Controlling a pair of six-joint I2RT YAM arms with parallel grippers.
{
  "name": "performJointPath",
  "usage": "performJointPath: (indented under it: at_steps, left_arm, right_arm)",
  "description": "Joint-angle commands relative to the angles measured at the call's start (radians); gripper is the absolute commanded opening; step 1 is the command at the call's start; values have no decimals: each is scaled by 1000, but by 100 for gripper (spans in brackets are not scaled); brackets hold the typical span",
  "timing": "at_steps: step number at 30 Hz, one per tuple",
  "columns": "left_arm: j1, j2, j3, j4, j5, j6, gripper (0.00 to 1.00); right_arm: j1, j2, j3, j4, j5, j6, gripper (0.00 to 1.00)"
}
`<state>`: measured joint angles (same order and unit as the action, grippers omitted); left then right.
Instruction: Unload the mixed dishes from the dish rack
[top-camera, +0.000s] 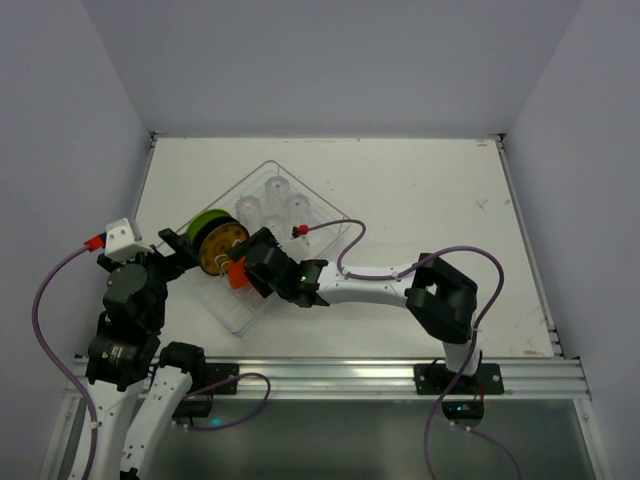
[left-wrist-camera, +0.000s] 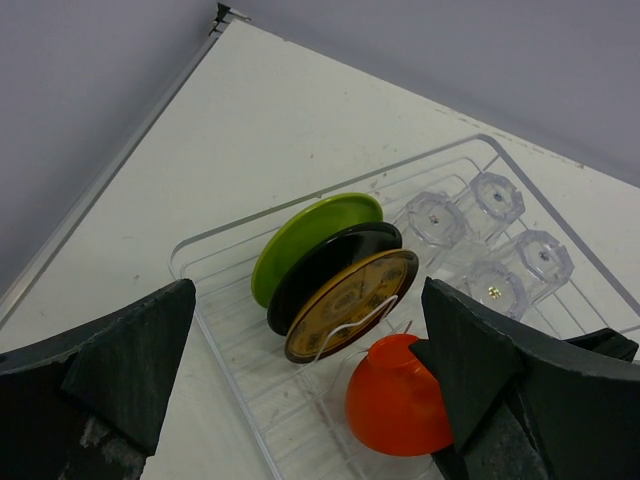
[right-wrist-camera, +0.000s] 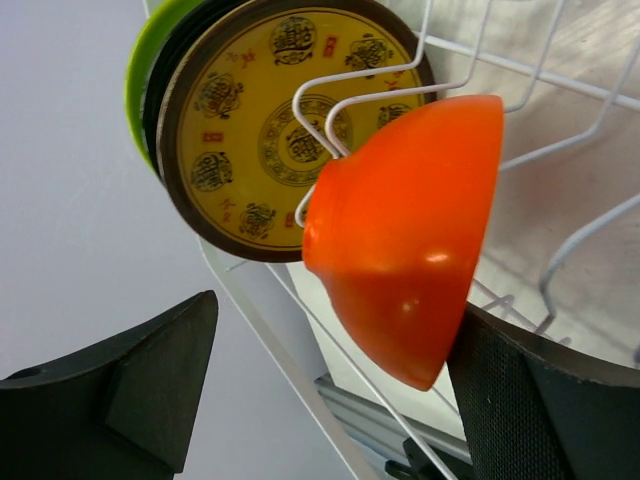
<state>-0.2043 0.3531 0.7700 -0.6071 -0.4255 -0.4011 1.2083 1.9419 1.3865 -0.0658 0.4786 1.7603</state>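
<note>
The clear dish rack lies left of the table's centre. A lime-green plate stands on edge at its left end, and four clear tumblers stand at its far end. A glossy orange-red bowl leans on a wire near the front. My right gripper is open, with the bowl between its jaws; one finger is at the bowl's rim. My left gripper is open and empty, just left of the plates. From the left wrist I see the plate, the bowl and the tumblers.
A black plate and a yellow patterned plate with a brown rim stand on edge between the green plate and the bowl. White wire prongs hold them. The walls stand close at the left, back and right.
</note>
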Motion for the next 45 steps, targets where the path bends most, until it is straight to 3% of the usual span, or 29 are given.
performJointPath:
  at_steps: [1,11,21,27,42,45]
  left_arm:
    - [-4,-5,-11,47,5,13,100]
    - [-4,-8,-11,50,8,15,100]
    - [-6,-11,-11,49,10,15,100]
    - [-6,-14,-11,50,10,15,100]
    - [-7,-8,-11,50,11,16,100]
    - [-7,-6,-11,50,13,16,100]
  right_arm:
    - [-4,0,-12,112,40,-18,91]
    - [-6,-6,-115,340,49,-76,88]
    - [-6,-3,-195,491,31,-93,64]
    - [-6,-20,-231,532,43,-87,61]
    - [-6,0,-268,711,29,-144,39]
    - [-7,20,-271,757,12,-137,38]
